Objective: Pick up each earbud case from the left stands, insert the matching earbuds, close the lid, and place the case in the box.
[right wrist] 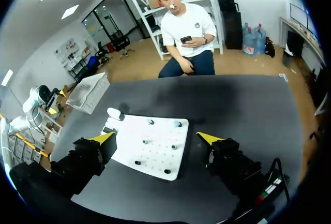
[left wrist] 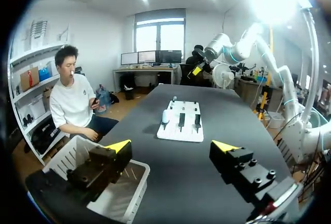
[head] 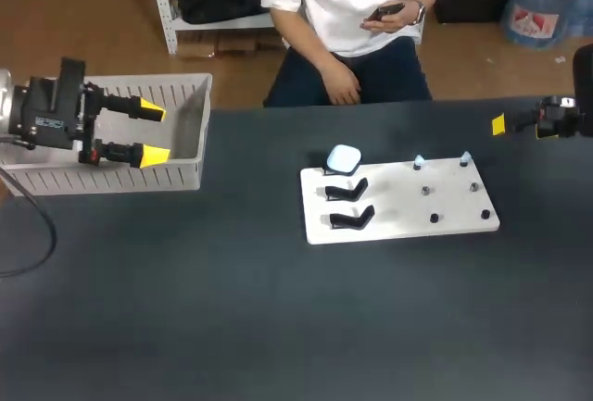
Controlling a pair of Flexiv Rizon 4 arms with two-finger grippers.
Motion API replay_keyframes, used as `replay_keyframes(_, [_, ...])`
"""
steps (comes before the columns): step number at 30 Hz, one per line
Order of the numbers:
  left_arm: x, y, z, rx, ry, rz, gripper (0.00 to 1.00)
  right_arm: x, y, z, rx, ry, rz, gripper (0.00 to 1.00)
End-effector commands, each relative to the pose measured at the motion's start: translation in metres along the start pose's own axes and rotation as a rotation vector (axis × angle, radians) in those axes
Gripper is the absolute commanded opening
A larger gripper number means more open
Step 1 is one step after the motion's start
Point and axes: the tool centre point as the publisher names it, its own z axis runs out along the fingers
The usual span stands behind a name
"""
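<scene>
Head camera: high behind the near edge, looking steeply down on the counter (head: 185,308). Left wrist camera: low over the white bin (head: 120,179) at far left, facing right. Right wrist camera: higher at right, angled down. All three share the stand board (head: 398,208).

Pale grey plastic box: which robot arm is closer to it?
Left. The left arm has its open jaws right over the pale grey plastic box. The right arm is far across the dark table, past the white board.
</scene>
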Motion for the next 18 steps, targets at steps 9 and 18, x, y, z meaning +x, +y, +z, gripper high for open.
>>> replay_keyframes(9, [-0.008, 0.011, 0.085, -0.026, 0.102, 0.031, 1.0, 0.0, 0.0, 0.0, 0.0, 0.0, 0.0, 1.0])
replay_keyframes(18, [-0.004, 0.028, 0.145, 0.022, 0.098, 0.068, 1.0, 0.0, 0.0, 0.0, 0.0, 0.0, 0.0, 1.0])
